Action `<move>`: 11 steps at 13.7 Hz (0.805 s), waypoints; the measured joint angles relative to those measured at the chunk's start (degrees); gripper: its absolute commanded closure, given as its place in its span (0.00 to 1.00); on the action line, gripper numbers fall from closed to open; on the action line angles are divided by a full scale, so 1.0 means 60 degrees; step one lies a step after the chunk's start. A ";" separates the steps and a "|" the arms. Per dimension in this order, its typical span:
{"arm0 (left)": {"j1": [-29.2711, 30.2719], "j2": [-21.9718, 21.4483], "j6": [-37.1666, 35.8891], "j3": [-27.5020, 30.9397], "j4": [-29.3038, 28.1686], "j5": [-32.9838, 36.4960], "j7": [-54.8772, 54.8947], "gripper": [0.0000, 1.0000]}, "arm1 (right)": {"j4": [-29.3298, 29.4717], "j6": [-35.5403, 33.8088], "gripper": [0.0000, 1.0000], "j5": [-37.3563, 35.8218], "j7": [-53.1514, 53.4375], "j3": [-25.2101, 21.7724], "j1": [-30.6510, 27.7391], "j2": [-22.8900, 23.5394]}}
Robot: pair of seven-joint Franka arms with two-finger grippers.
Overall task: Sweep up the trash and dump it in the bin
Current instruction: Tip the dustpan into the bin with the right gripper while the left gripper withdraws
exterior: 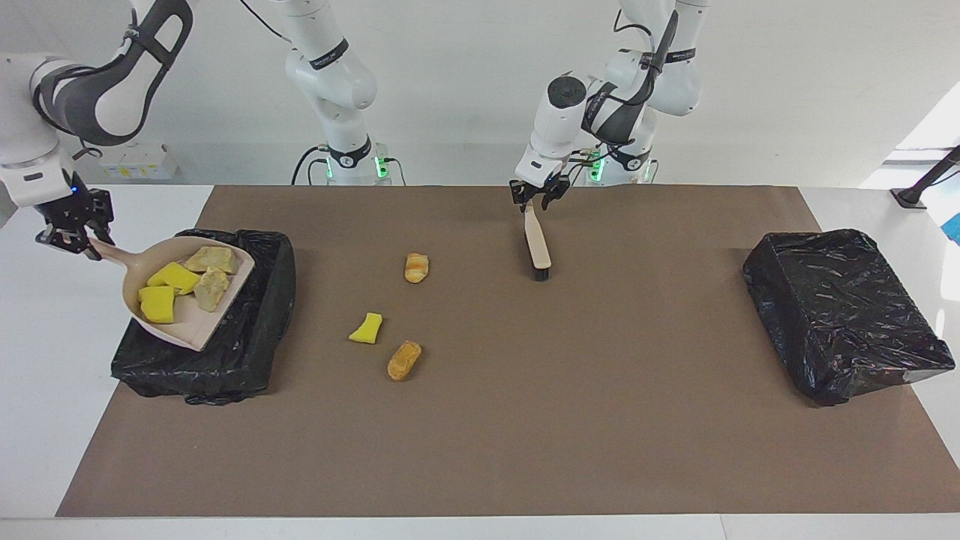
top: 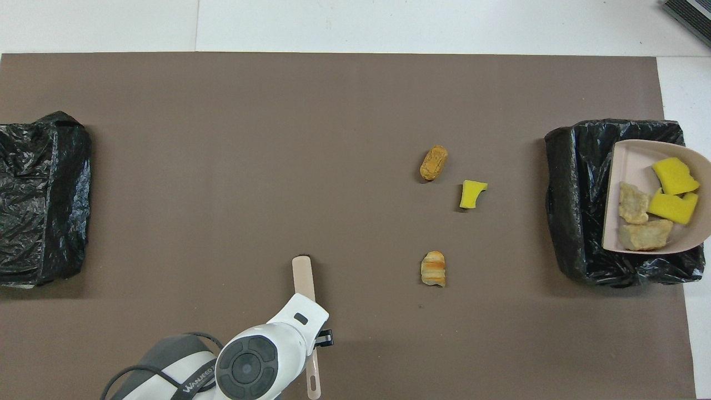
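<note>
My right gripper (exterior: pixel 75 234) is shut on the handle of the beige dustpan (exterior: pixel 199 328), holding it tilted over the black-lined bin (exterior: pixel 247 345) at the right arm's end. In the dustpan (top: pixel 630 166) lie two yellow sponge chunks (exterior: pixel 160 294) and two pale bread-like pieces (exterior: pixel 210 271). Three pieces of trash lie on the mat: a yellow chunk (exterior: pixel 366 328), a brown piece (exterior: pixel 404 360) and a striped piece (exterior: pixel 416 268). My left gripper (exterior: pixel 536 198) is at the handle of the brush (exterior: pixel 537 244), whose bristles rest on the mat near the robots.
A second black-lined bin (exterior: pixel 840 315) stands at the left arm's end of the brown mat (exterior: pixel 525 420). In the overhead view the left arm's hand covers part of the brush (top: pixel 303 275), and the right gripper is outside that view.
</note>
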 measured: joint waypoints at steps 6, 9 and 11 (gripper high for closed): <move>0.1616 0.0085 -0.0016 0.0071 0.0993 0.0009 0.0248 0.00 | 0.0057 -0.0562 1.00 -0.1280 0.0889 0.0041 0.0766 -0.0078; 0.2404 0.0464 -0.0489 0.0079 0.1942 0.0093 0.0405 0.00 | 0.0093 -0.0770 1.00 -0.2195 0.1457 0.0089 0.1296 -0.0283; 0.2948 0.0866 -0.1473 0.0078 0.3023 0.0323 0.0723 0.00 | 0.0095 -0.0808 1.00 -0.3118 0.2121 0.0122 0.1621 -0.0345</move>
